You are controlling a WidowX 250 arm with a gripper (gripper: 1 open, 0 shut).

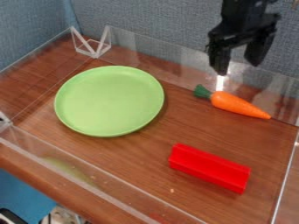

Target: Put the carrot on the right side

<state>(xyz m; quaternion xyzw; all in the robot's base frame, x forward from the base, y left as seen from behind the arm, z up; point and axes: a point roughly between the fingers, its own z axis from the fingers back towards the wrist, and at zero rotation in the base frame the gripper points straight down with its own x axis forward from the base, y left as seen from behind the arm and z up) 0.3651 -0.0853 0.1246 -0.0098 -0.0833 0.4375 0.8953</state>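
With your gripper point(239, 63) open, the carrot point(237, 104) lies right of the plate point(110, 101), ungrasped, not yet moved.

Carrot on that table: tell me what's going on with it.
Nothing is being held. The robot's gripper hangs open above the far side of the table, over the carrot, which lies on the tabletop toward the right of the picture. The green plate sits to its left, and the red block lies nearer the camera.
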